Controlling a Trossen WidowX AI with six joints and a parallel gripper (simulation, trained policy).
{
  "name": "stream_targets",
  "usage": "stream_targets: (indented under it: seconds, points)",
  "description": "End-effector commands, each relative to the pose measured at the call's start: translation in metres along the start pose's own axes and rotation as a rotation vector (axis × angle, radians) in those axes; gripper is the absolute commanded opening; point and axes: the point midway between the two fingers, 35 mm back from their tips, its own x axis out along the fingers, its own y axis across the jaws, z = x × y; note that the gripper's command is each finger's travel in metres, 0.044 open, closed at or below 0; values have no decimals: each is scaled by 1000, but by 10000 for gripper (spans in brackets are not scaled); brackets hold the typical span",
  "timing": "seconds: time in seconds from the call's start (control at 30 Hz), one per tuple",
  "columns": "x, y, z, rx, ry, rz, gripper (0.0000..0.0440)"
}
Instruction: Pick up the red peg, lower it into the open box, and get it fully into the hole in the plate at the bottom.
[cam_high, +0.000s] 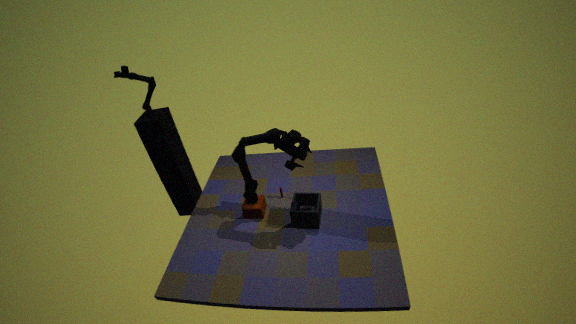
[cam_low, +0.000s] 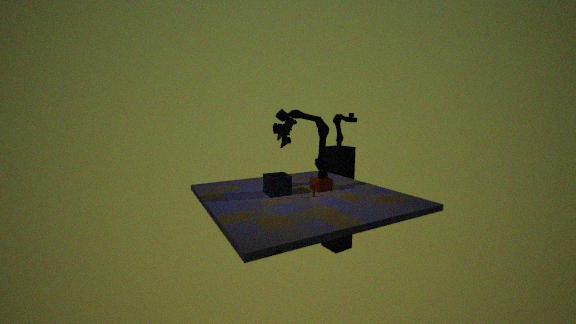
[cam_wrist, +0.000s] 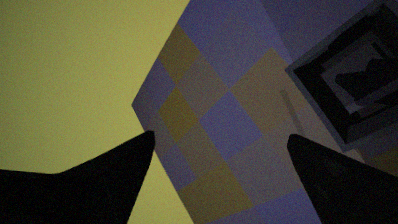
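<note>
The red peg (cam_high: 281, 192) (cam_low: 314, 191) stands upright on the table, between the orange block and the box and a little to the back in the top view. The open dark grey box (cam_high: 305, 220) (cam_low: 277, 185) (cam_wrist: 316, 106) stands to the right of the peg in that view. A lighter surface with a dark shadow shows inside it in the wrist view; the hole cannot be made out. My gripper (cam_high: 306, 159) (cam_low: 281, 142) (cam_wrist: 221, 139) is open and empty, high above the table. The peg cannot be made out in the wrist view.
An orange block (cam_high: 254, 208) (cam_low: 325, 185) is under the arm's base. A tall dark pillar (cam_high: 167, 160) (cam_low: 342, 161) with a second small arm on it stands beyond the table's edge. The patchwork table (cam_high: 295, 290) (cam_low: 280, 235) has its edge in the wrist view.
</note>
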Motion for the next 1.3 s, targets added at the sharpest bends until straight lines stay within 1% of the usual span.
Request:
stream_targets:
  seconds: [0.0, 0.33, 0.63, 0.93, 1.27]
  points:
    - [6, -6, -33, 70, 62, -48, 428]
    - [19, -33, -110, 224, 200, -203, 426]
    - [25, -64, -165, 352, 263, -373, 428]
    - [32, -99, -205, 461, 261, -545, 434]
    - [45, -135, -233, 510, 202, -702, 440]
